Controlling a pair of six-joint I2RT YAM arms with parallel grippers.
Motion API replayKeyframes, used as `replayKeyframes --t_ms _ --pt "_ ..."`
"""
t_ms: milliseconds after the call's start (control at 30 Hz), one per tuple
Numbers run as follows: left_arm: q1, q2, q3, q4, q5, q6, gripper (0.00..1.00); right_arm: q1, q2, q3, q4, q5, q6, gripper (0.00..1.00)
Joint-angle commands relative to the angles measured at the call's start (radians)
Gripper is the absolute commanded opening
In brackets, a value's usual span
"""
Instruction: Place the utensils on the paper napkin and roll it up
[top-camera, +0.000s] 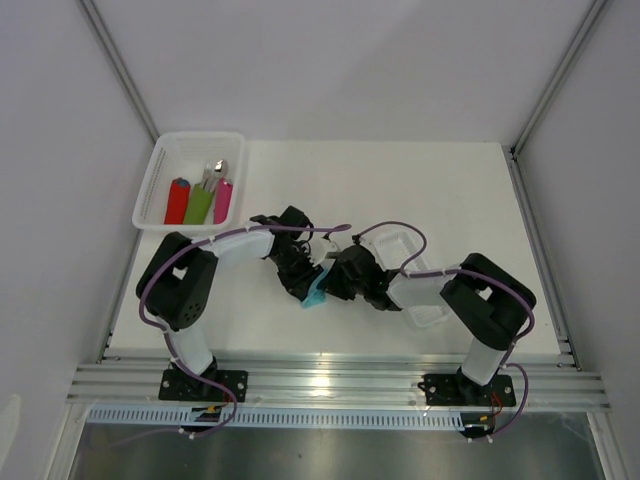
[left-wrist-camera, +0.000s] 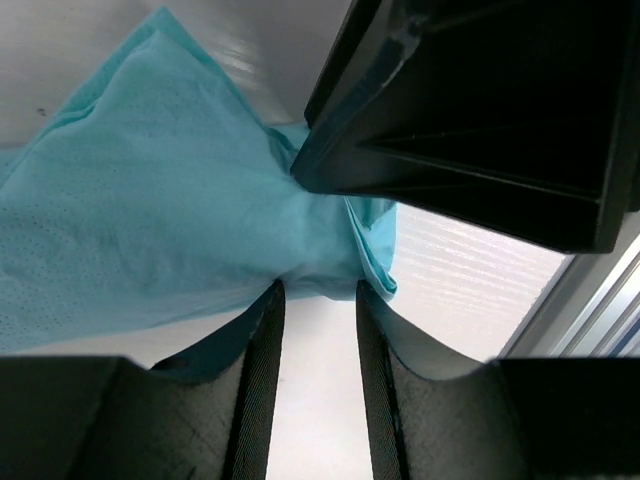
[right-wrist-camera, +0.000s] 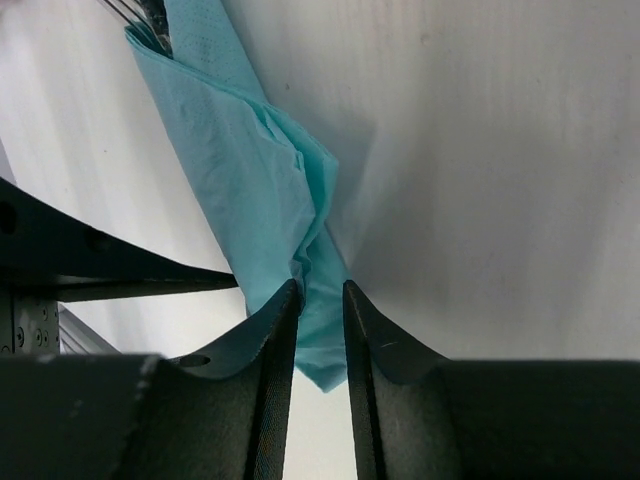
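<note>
Where overhead blurs, wrist views show right end effector (right-wrist-camera: 320, 292) closing on paper napkin (right-wrist-camera: 240, 150), left end effector (left-wrist-camera: 320, 290) parted.

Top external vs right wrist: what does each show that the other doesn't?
Only top external: the white basket at the table's far left holding red, green and pink rolls, plus both whole arms meeting mid-table. Only right wrist: the right gripper slightly open at the paper napkin, which is bunched into a loose roll, with thin grey tips, possibly the utensils, at its far end. Both: the teal napkin, the white table and the left gripper close beside the napkin.
</note>
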Motion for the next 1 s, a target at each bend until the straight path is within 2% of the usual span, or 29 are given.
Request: replayKeyframes --t_ms 0,300,467,567,767,967 --pt "-0.012 0.010 0.034 0.002 0.021 0.009 0.38 0.023 -0.064 -0.005 -0.064 0.038 -0.035 0.28" --pt "-0.014 0.010 0.033 0.004 0.024 0.006 0.38 0.032 -0.127 -0.011 -0.138 0.087 -0.064 0.24" --pt "-0.014 0.006 0.033 0.002 0.028 0.004 0.38 0.039 -0.147 -0.027 -0.150 0.097 -0.062 0.15" --pt "-0.014 0.006 0.036 0.004 0.033 0.003 0.38 0.042 -0.145 -0.041 -0.138 0.092 -0.056 0.08" --pt "-0.014 0.007 0.039 0.001 0.036 0.003 0.38 0.039 -0.108 -0.034 -0.097 0.055 -0.059 0.01" --pt "-0.014 0.004 0.036 0.001 0.042 0.003 0.38 0.048 -0.070 -0.031 -0.031 0.002 -0.055 0.00"
